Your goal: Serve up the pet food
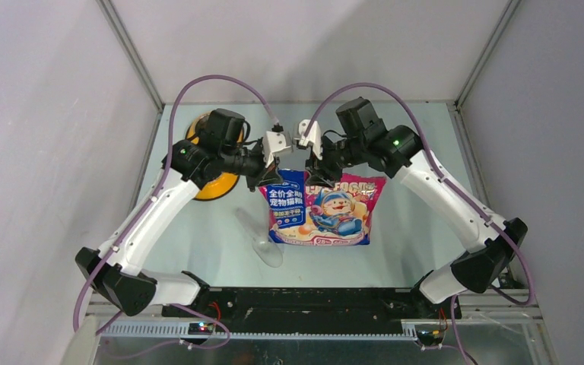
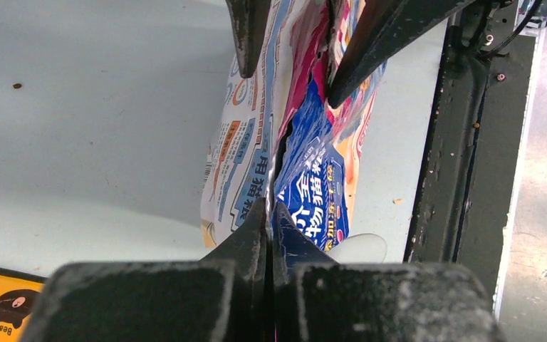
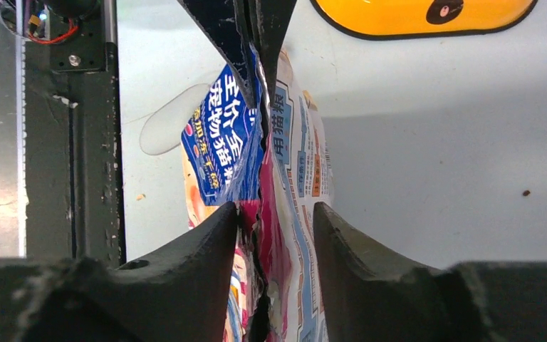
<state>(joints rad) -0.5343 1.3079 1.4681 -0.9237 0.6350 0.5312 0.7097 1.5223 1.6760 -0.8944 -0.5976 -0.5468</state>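
The pink-blue cartoon-cat bag [image 1: 323, 209] stands upright at the table's middle with its top edge held up high. My left gripper [image 1: 272, 179] is shut on the bag's top edge, blue corner [image 2: 271, 214]. My right gripper [image 1: 321, 179] is open [image 3: 276, 221]. Its jaws straddle the bag's torn pink top edge [image 3: 295, 164], the left finger touching it and the right finger apart from it. The pet food heap is hidden. Only a stray brown crumb [image 2: 17, 85] lies on the table. A clear plastic scoop [image 1: 262, 243] lies left of the bag.
A yellow bowl [image 1: 213, 186] sits at the back left under the left arm and also shows in the right wrist view [image 3: 413, 18]. The black base rail [image 1: 312, 300] runs along the near edge. Grey walls enclose the table.
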